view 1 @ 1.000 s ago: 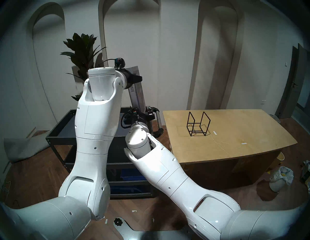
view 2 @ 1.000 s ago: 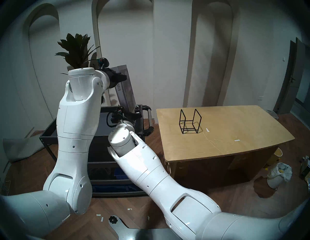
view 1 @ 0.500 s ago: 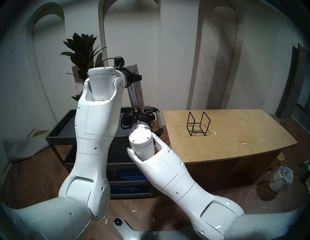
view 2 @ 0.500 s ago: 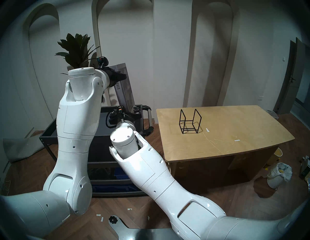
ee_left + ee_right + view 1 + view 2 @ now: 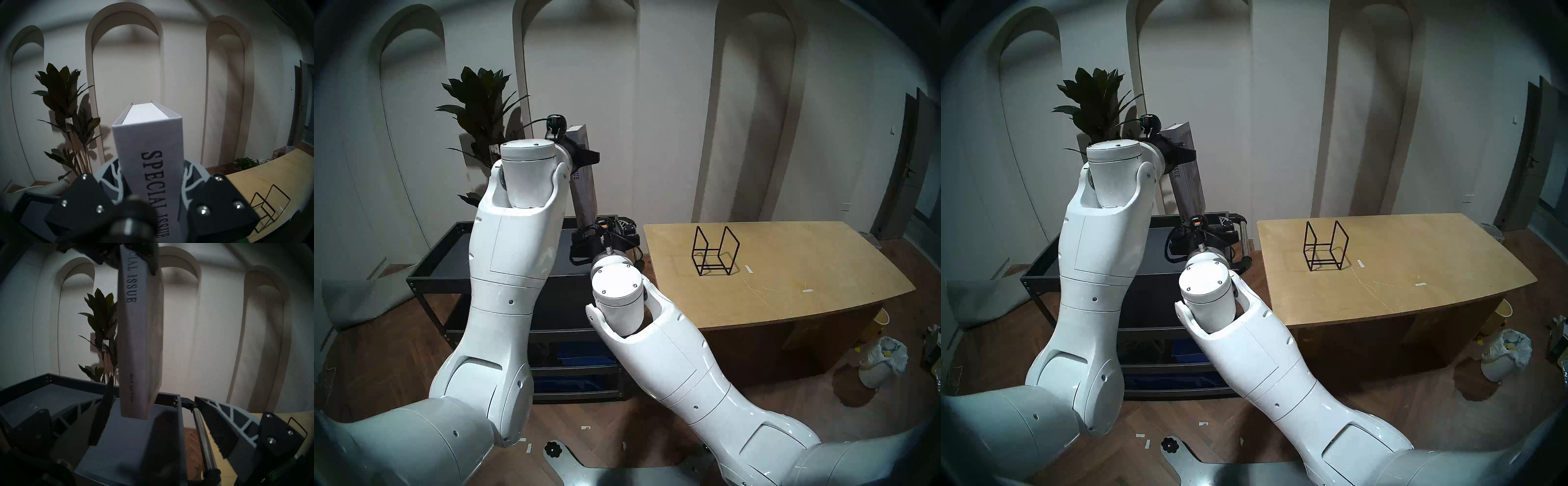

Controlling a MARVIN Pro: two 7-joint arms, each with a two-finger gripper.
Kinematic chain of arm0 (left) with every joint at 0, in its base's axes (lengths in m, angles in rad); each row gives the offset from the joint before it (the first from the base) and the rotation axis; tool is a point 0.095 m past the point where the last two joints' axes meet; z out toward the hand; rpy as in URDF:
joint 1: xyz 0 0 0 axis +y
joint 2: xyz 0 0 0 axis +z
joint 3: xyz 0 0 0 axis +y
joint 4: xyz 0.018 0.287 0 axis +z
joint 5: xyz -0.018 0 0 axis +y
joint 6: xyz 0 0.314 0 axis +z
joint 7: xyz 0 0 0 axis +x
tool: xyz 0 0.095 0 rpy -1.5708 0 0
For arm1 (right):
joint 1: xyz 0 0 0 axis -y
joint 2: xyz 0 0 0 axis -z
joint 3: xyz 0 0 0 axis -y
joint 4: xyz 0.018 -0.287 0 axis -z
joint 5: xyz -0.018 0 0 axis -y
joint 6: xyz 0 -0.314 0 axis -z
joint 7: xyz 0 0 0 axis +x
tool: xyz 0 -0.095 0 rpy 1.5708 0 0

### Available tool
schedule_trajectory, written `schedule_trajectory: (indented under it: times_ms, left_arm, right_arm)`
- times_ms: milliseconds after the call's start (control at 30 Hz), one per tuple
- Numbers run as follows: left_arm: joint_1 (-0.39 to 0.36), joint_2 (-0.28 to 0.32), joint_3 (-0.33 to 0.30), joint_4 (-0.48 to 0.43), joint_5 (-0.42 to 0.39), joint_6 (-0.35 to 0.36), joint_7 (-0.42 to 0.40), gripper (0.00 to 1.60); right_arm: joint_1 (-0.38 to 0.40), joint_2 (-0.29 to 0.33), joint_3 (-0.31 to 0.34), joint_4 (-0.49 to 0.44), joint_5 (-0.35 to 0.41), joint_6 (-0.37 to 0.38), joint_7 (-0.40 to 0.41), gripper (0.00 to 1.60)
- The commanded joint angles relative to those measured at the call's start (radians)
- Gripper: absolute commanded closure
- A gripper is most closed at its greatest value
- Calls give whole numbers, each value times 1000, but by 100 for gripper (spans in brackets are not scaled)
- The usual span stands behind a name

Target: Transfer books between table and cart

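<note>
A tall thick book (image 5: pixel 585 197) (image 5: pixel 1187 185) with a grey "SPECIAL ISSUE" spine (image 5: pixel 149 152) hangs nearly upright over the far right corner of the black cart (image 5: pixel 429 264) (image 5: pixel 1042 258). My left gripper (image 5: pixel 590 157) (image 5: pixel 1187 156) (image 5: pixel 151 169) is shut on its upper part, one finger on each cover. The book's lower end (image 5: pixel 134 409) sits just above the cart's tray (image 5: pixel 76 383). My right gripper (image 5: pixel 609 228) (image 5: pixel 1212 225) (image 5: pixel 153 392) is open, its fingers on either side of that lower end without touching it. The plywood table (image 5: pixel 789 271) (image 5: pixel 1416 264) stands to the right.
A black wire rack (image 5: pixel 714 251) (image 5: pixel 1326 246) (image 5: pixel 265 210) stands on the table's far left part. The cart's handle (image 5: pixel 1244 237) faces the table across a narrow gap. A potted plant (image 5: pixel 477 101) is behind the cart. A lined bin (image 5: pixel 880 363) sits on the floor at the right.
The left gripper has lifted the book slightly and turned it more upright, spine toward me. The right arm has drawn back and to the right, its open gripper now around the book's lower end.
</note>
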Motion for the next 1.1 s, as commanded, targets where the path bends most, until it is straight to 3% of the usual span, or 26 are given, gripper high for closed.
schedule_trajectory:
  times_ms: [0,433,767,833,900,1067]
  left_arm:
    - [-27,5,-4,5,13,-44,11,160]
    - [57,14,16,39,25,-100,32,160]
    - [105,13,45,73,50,-198,68,160]
    - [121,19,65,73,73,-252,85,160]
    - [127,20,71,69,80,-263,91,160]
    - [156,23,99,68,116,-332,126,160]
  right_arm:
    - [-33,69,56,-112,-13,-1,-34,0]
    - [-73,171,302,-277,40,5,-84,0]
    - [-121,243,480,-400,158,52,-57,0]
    - [-130,258,537,-417,207,62,-34,0]
    - [-131,266,551,-414,212,61,-31,0]
    - [-145,274,639,-411,310,74,14,0]
